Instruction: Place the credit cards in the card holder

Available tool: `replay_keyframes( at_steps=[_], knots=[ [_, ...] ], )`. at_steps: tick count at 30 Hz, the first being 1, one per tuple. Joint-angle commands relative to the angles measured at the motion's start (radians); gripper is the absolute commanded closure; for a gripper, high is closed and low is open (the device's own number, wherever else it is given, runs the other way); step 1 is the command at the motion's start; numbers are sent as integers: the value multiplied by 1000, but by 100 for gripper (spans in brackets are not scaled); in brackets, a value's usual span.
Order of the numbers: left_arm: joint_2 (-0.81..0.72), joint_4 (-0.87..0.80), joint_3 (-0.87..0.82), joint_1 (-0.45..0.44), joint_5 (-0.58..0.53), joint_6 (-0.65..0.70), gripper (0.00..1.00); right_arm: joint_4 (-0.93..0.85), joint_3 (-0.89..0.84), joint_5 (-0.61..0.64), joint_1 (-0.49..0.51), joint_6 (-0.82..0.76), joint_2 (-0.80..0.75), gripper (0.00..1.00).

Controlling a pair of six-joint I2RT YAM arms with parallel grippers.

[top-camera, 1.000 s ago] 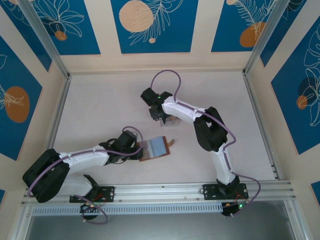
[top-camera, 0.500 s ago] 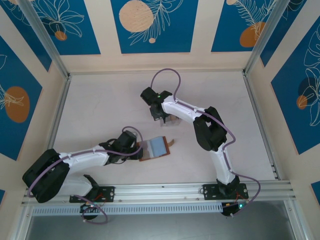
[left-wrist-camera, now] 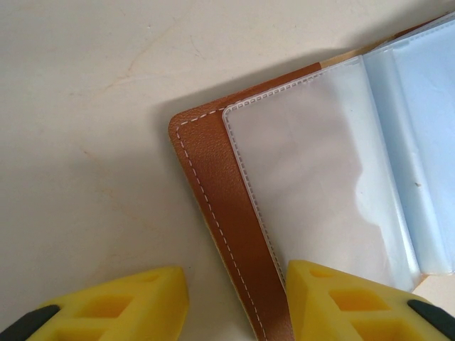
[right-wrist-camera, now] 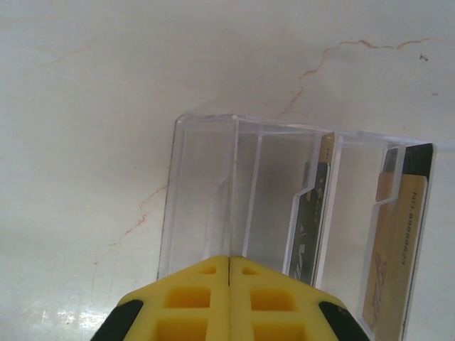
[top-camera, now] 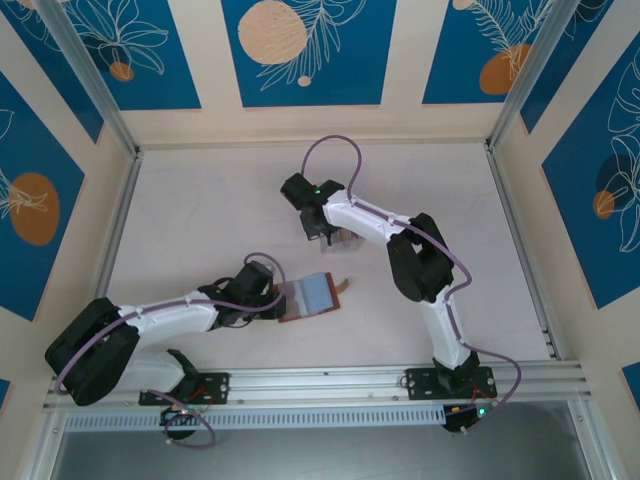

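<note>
The card holder lies open on the table, brown cover down and pale clear sleeves up. My left gripper is open astride its near-left edge, one finger on the table and the other over a sleeve. My right gripper is shut above the clear slotted stand, its fingertips meeting over a thin clear divider. Two credit cards stand on edge in the stand: a dark greyish one and a tan one, both to the right of the fingers.
The clear stand sits mid-table just beyond the holder's snap tab. Metal rails and patterned walls bound the table on the left, right and back. A rail with both arm bases runs along the near edge.
The right gripper's jaws have closed over the clear stand, and the hand has shifted slightly. The left arm and the card holder have not moved.
</note>
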Motion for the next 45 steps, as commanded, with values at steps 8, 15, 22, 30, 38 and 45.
replay_keyframes(
  at_steps=[8, 15, 22, 30, 38, 45],
  knots=[
    [37, 56, -39, 6, 47, -4, 56, -39, 57, 64, 41, -5, -80, 100],
    [32, 52, -32, 5, 50, 12, 56, -53, 51, 95, 96, -15, -169, 100],
    [19, 40, -23, 5, 57, 30, 56, 93, -218, -42, 144, 10, -414, 100],
    [-1, 32, -18, 6, 82, 64, 59, 517, -758, -372, 144, 148, -735, 100],
    [4, 24, -13, 5, 84, 71, 61, 910, -1053, -510, 133, 303, -811, 100],
    [17, 22, -16, 5, 80, 71, 64, 1115, -1157, -539, 123, 376, -761, 100]
  ],
)
